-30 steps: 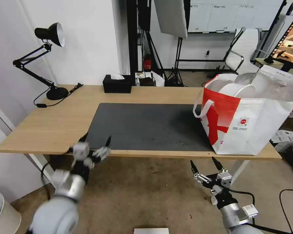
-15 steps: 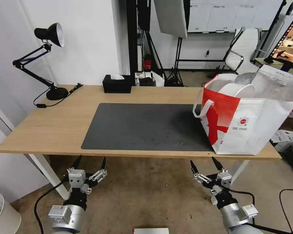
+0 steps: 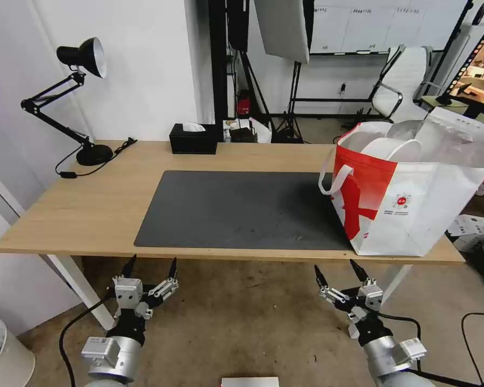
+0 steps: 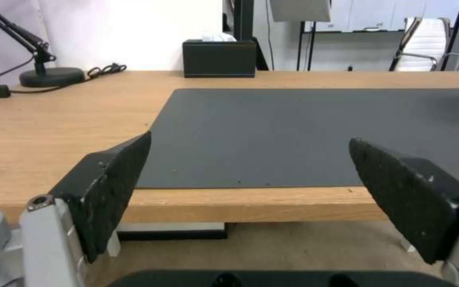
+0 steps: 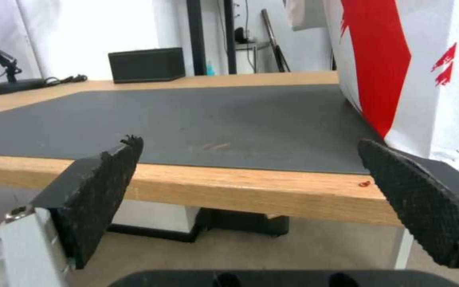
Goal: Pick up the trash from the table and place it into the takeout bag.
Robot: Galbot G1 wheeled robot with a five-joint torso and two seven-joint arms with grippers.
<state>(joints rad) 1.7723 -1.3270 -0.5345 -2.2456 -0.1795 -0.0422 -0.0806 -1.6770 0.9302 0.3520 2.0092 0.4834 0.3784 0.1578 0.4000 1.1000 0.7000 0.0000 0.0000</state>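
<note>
While both arms wait before the desk, the scene reads thus:
Table [image 3: 97,204]: long light-wood top; a dark mat [image 3: 236,209] lies at its middle.
Bag [image 3: 408,209]: white-and-red tote standing on the table's right end, just touching the mat's right edge, mouth open.
Bowl [image 3: 398,149]: white, tilted inside the bag's mouth.
Tissue box [image 3: 193,138]: black, at the far edge.
Lamp [image 3: 83,56]: far left corner.
Left gripper [image 3: 150,267]: in front of the near edge, jaws apart, holding nothing.
Right gripper [image 3: 337,273]: in front of the near edge by the bag, jaws apart, holding nothing.

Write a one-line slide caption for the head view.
Both grippers open in front of the table; bowl in the bag.
</note>
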